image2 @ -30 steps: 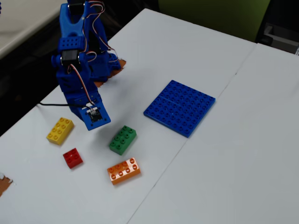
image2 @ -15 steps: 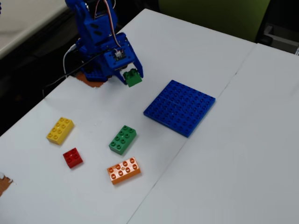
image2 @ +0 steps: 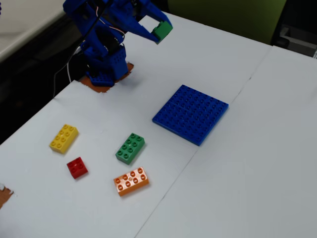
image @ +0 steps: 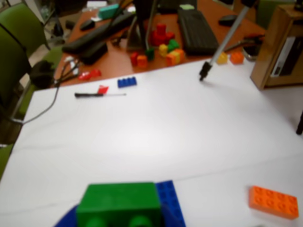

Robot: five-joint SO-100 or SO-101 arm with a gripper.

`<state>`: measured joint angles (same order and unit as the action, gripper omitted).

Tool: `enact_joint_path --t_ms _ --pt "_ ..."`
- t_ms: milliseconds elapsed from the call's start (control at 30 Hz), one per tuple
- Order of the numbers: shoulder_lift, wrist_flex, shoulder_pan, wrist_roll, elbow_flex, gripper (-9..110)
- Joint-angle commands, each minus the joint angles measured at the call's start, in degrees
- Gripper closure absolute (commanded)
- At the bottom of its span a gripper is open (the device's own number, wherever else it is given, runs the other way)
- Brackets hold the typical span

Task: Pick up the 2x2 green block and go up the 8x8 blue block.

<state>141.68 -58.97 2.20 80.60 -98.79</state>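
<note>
In the fixed view my gripper (image2: 159, 29) is shut on the 2x2 green block (image2: 163, 30), held high above the table's back left, beside the arm's base (image2: 105, 67). The 8x8 blue block (image2: 190, 114) lies flat on the white table, lower and to the right of the held block and well apart from it. The wrist view is blurred. The green block (image: 118, 202) fills its bottom edge, and blue shows on both sides of the block. I cannot tell whether that blue is my fingers or the plate.
A longer green brick (image2: 130, 148), an orange brick (image2: 131, 181) (image: 274, 202), a red brick (image2: 77, 167) and a yellow brick (image2: 64, 138) lie at the front left. In the wrist view a tripod leg (image: 208, 66) stands at the table's far edge, before a cluttered desk.
The gripper has risen and swung toward the upper right with the green block, from low beside the arm's base to high above the back of the table. The bricks and plate stayed put.
</note>
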Motion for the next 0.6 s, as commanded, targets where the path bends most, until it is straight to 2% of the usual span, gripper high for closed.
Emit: enact_joint_path --t_ms 0,133,433,567 --pt "-6.3 -5.6 -1.7 2.4 17.2 93" --pt "-22.3 -17.3 -1.8 2.2 43.9 93" --pt "-48.4 -31.1 -3.7 2.7 68.0 93" --pt "-56.7 -33.8 -3.1 4.8 73.9 93"
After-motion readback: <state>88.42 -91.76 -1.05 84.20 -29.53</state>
